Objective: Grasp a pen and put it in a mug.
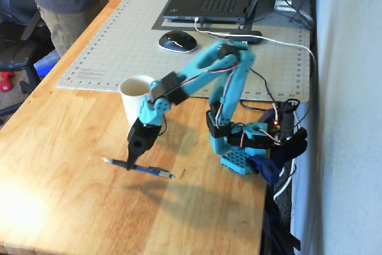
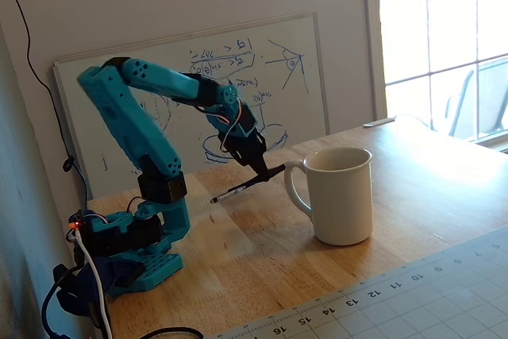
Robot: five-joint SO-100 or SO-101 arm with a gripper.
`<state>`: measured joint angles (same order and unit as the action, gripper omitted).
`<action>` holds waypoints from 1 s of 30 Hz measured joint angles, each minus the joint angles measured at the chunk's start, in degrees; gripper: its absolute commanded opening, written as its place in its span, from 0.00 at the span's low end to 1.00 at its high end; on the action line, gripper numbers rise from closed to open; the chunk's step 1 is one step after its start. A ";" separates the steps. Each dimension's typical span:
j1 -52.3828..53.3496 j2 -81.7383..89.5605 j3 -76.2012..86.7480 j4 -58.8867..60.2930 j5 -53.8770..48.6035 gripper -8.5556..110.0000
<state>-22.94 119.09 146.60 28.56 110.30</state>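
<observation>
My gripper (image 1: pixel 128 164) is clamped on the pen (image 1: pixel 138 168) over the middle of the table's (image 1: pixel 71 207) bare wood; the other fixed view shows the pen (image 2: pixel 248 184) lifted clear and tilted. The hold looks off-centre, so I judge the pen could pivot or slip on the way to the mug (image 1: pixel 136 101), or clip the rim and tip it. Beyond lies a numbered cutting mat (image 1: pixel 119 40); the whiteboard (image 2: pixel 238 77) scrawl is unreadable.
</observation>
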 measured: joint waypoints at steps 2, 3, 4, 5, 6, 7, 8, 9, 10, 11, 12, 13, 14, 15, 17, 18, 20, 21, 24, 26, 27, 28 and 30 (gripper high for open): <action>-0.88 6.77 4.13 -5.36 0.00 0.08; -1.23 10.02 5.62 -8.26 -0.62 0.08; -1.41 12.39 6.33 -10.99 -2.02 0.08; -1.41 14.68 6.68 -13.89 -3.69 0.08; -1.41 16.61 6.86 -16.61 -5.71 0.08; -1.41 18.28 6.86 -19.25 -8.17 0.08; -1.41 19.78 6.86 -21.71 -10.99 0.08; -1.41 21.01 6.86 -23.82 -13.89 0.08; -1.41 22.32 6.86 -25.49 -17.23 0.08; -1.23 23.29 6.86 -26.37 -19.86 0.08; -0.35 24.61 6.86 -27.07 -22.85 0.08; 0.70 25.75 7.21 -27.51 -25.31 0.08; 2.11 27.07 7.56 -27.69 -27.51 0.08; 3.60 28.21 8.00 -27.86 -29.53 0.08; 7.03 30.50 8.61 -28.39 -32.78 0.08; 8.88 31.46 8.61 -28.56 -34.19 0.08; 12.39 33.49 8.61 -28.56 -36.56 0.08; 14.33 34.37 8.61 -28.65 -37.62 0.08; 20.39 36.91 8.61 -30.15 -39.73 0.08; 24.52 38.06 8.61 -31.46 -40.34 0.08; 26.37 38.41 8.61 -32.08 -40.52 0.08; 28.04 38.58 8.61 -32.70 -40.61 0.08; 30.85 38.67 8.61 -33.49 -40.61 0.08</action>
<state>7.91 157.76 155.21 -4.92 69.70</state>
